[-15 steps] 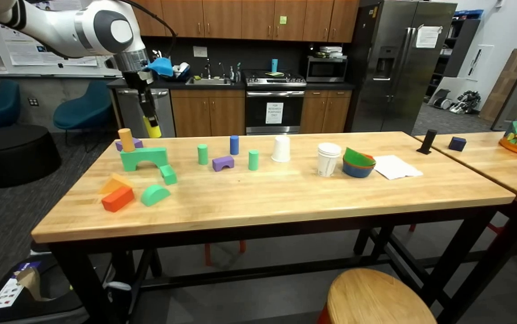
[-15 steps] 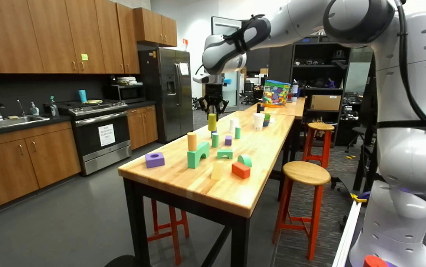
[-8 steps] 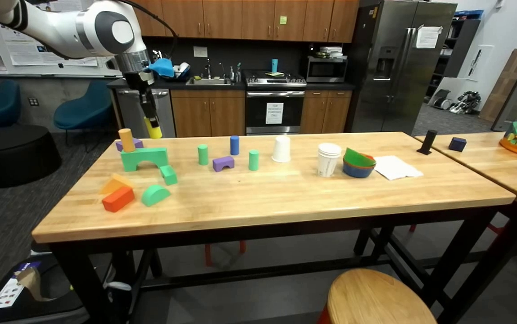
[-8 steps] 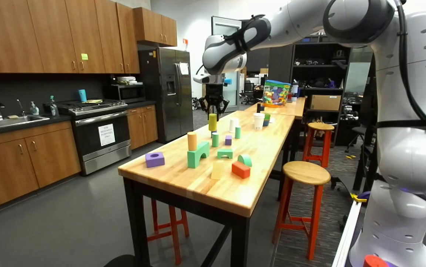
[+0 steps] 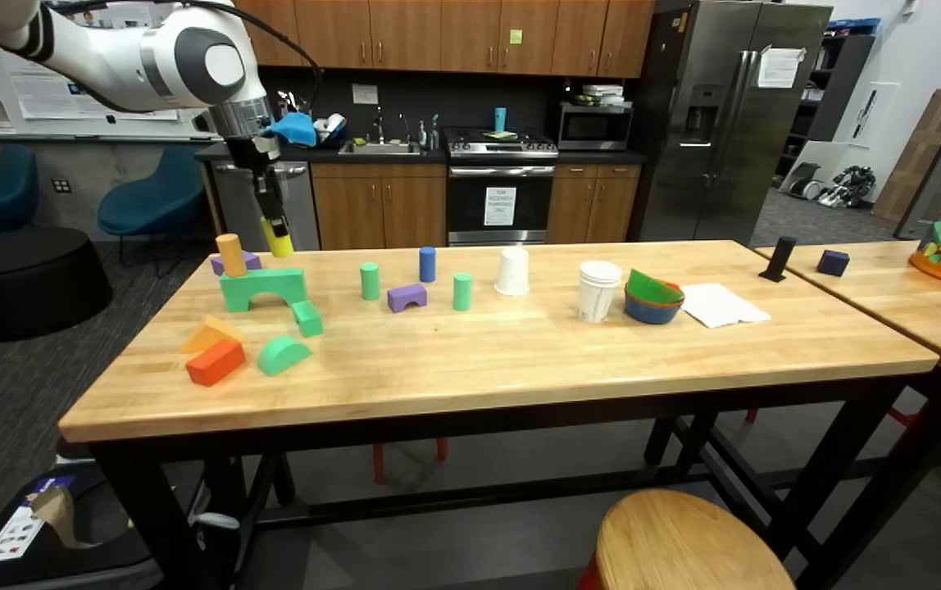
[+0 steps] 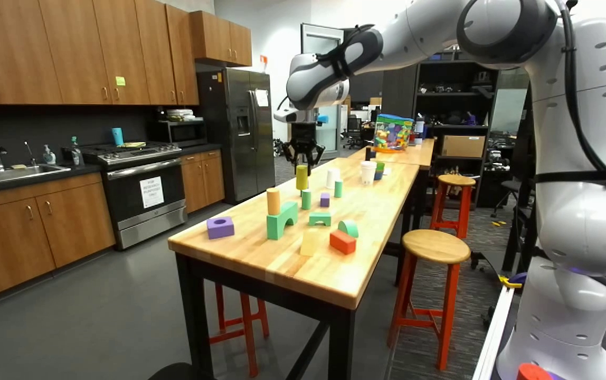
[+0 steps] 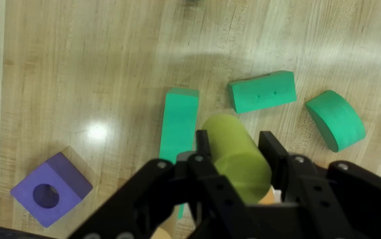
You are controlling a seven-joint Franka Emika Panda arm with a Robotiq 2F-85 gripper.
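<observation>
My gripper (image 7: 235,139) is shut on a yellow-green cylinder (image 7: 240,162) and holds it above the table. In the exterior views the gripper (image 5: 272,215) (image 6: 303,158) points down with the cylinder (image 5: 277,239) (image 6: 302,178) upright or slightly tilted below it. In the wrist view, a green arch block (image 7: 179,122) lies to the left of the fingers. A small green bridge block (image 7: 263,91) and a green half-round block (image 7: 338,121) lie beyond and to the right. A purple block with a hole (image 7: 46,196) is at lower left. An orange cylinder (image 5: 230,256) stands on the arch block.
A red block (image 5: 216,363) and an orange wedge (image 5: 210,334) lie near the table's end. Green cylinders (image 5: 369,281) (image 5: 461,292), a blue cylinder (image 5: 426,265), a purple arch (image 5: 406,297), white cups (image 5: 511,271) (image 5: 597,291) and bowls (image 5: 652,299) stand farther along the table.
My gripper has come down slightly with the yellow-green cylinder still in it. The blocks on the table have not moved.
</observation>
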